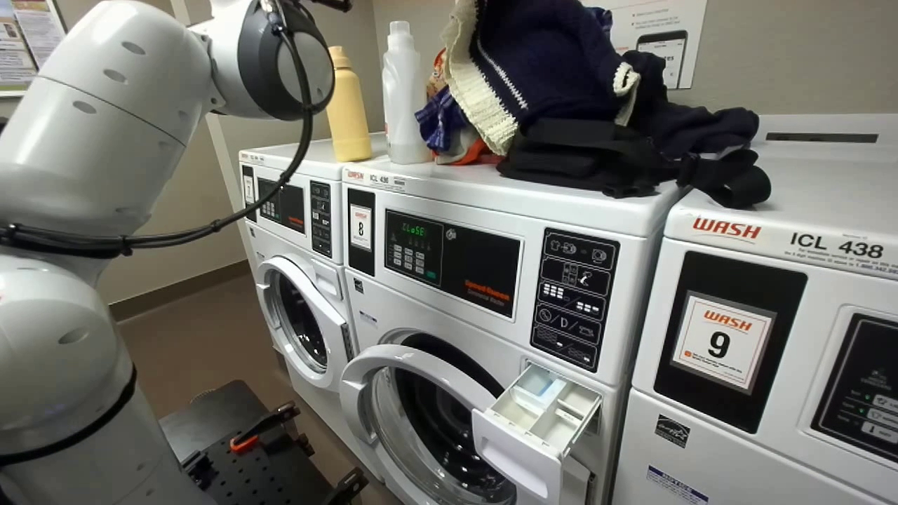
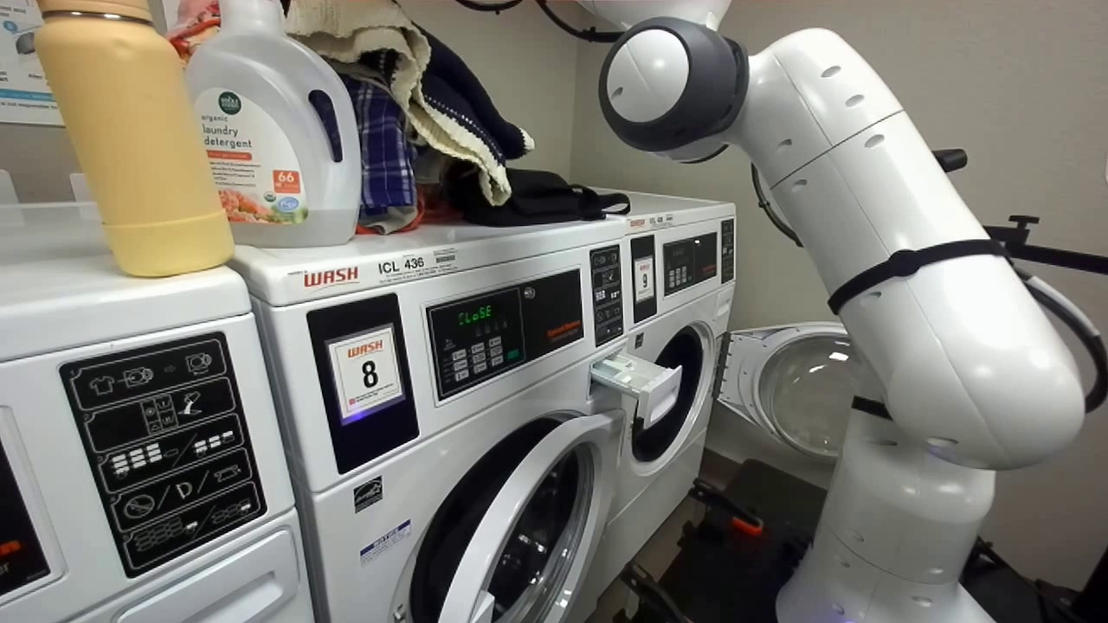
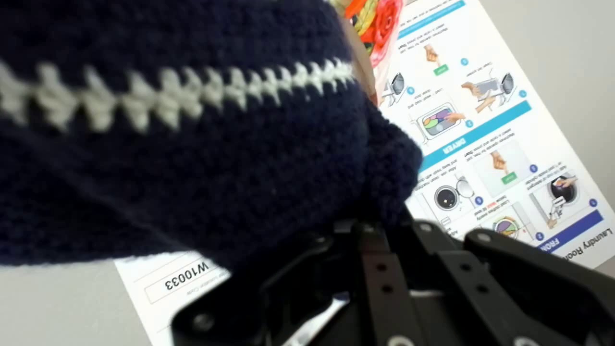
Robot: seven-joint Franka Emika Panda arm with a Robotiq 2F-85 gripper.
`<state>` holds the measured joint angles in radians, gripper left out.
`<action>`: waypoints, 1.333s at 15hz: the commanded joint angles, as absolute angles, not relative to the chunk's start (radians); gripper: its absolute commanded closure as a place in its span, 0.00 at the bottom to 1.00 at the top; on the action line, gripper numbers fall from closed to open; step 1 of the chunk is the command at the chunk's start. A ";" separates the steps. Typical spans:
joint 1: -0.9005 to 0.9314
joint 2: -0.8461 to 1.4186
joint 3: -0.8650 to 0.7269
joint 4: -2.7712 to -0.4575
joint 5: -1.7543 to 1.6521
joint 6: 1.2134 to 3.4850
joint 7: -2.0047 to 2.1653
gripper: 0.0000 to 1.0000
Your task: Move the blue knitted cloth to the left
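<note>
The dark blue knitted cloth (image 1: 561, 63) with cream trim rises from the top of washer 8 and runs out of the top of the frame. It also shows in an exterior view (image 2: 467, 95), draped over other clothes. In the wrist view the cloth (image 3: 259, 158) fills the upper left. My gripper (image 3: 391, 226) has its fingertips close together with a fold of the cloth between them. The fingertips are partly hidden in the dark knit. The gripper is out of frame in both exterior views.
A white detergent bottle (image 1: 403, 98) and a yellow bottle (image 1: 349, 105) stand beside the clothes pile. A black bag (image 1: 582, 154) and a plaid garment (image 2: 381, 147) lie under the cloth. Washer 8's drawer (image 1: 519, 449) and round door (image 1: 358, 393) stand open.
</note>
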<state>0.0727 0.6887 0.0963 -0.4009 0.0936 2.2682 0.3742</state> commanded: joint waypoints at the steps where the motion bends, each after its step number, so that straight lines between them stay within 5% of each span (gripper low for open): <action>1: 0.048 0.663 0.146 -0.455 0.146 2.277 0.299 0.98; 15: 0.037 0.852 0.150 -0.341 0.171 2.152 0.272 0.98; 19: 0.017 0.810 0.178 -0.465 0.160 2.194 0.271 0.98; 20: 0.034 0.877 0.154 -0.342 0.173 2.134 0.276 0.98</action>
